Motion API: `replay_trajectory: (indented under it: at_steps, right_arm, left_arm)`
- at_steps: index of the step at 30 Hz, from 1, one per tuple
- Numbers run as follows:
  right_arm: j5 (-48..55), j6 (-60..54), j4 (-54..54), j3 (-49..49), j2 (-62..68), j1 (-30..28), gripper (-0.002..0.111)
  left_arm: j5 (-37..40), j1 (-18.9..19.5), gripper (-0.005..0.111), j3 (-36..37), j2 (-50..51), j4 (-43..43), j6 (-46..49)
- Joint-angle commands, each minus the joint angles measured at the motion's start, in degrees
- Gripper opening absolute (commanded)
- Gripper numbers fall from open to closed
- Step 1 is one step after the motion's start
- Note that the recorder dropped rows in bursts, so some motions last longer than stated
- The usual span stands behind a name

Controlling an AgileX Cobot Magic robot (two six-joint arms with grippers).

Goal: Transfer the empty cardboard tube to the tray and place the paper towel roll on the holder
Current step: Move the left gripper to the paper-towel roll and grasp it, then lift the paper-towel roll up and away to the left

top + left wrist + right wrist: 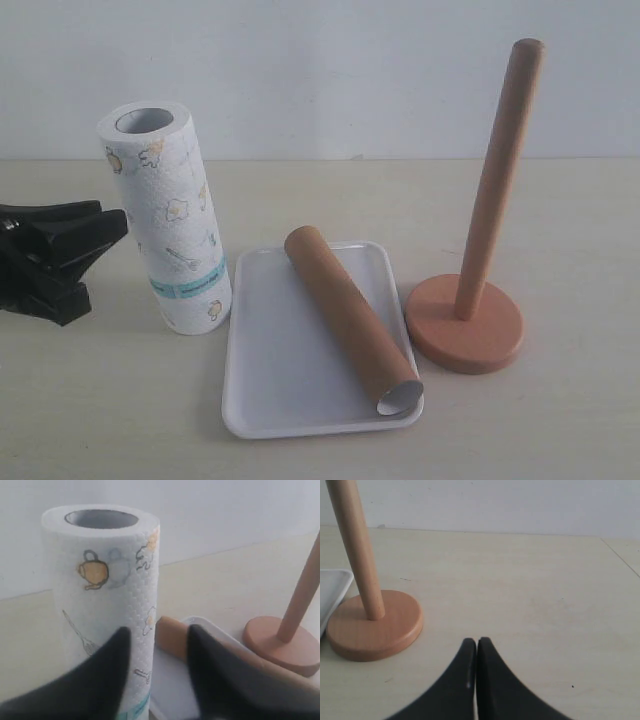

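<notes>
The paper towel roll (170, 225) stands beside left fingers (85, 232), seemingly untouched.

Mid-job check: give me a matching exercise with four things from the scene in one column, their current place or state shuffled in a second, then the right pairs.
1. empty cardboard tube
2. paper towel roll
3. holder
4. right gripper

A. rod bare, nothing on it
B. shut, holding nothing
C. lying in the tray
D. standing upright beside the tray

Pairs: 1-C, 2-D, 3-A, 4-B
</notes>
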Motion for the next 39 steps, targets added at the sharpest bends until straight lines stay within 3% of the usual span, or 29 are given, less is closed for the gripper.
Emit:
replay_trajectory:
  at_steps: [1, 2, 4, 7, 11, 14, 25, 39]
  right_arm:
    - [-0.2, -0.2, 0.2, -0.1, -0.2, 0.1, 0.000]
    - [-0.2, -0.2, 0.2, -0.1, -0.2, 0.1, 0.000]
    - [-0.2, -0.2, 0.2, -0.1, -0.2, 0.1, 0.000]
    - [-0.2, -0.1, 0.1, -0.1, -0.2, 0.1, 0.000]
    - [-1.3, -0.2, -0.4, -0.1, -0.2, 0.1, 0.000]
    - [-1.3, -0.1, -0.3, -0.1, -0.2, 0.1, 0.000]
    - [-1.3, 0.2, -0.3, -0.1, -0.2, 0.1, 0.000]
    - [-1.3, 0.4, -0.3, -0.1, -0.2, 0.1, 0.000]
  left_arm:
    - [-0.4, -0.2, 0.097, -0.3, 0.2, 0.0, -4.4]
    - [-0.7, -0.2, 0.110, -0.3, 0.2, 0.0, -4.4]
    - [-1.2, -0.2, 0.110, -0.3, 0.2, 2.1, -3.6]
    - [-1.5, -0.2, 0.110, -0.3, 0.2, 1.6, 7.7]
    - [-3.5, -0.2, 0.110, -0.3, 2.5, -11.7, 13.7]
    - [-10.4, -0.2, 0.110, -1.6, 6.7, -10.7, 16.5]
    - [-19.7, -0.2, 0.110, -11.1, 22.4, -8.9, 16.5]
    - [-20.5, -0.2, 0.110, -20.4, 33.6, -3.0, 12.8]
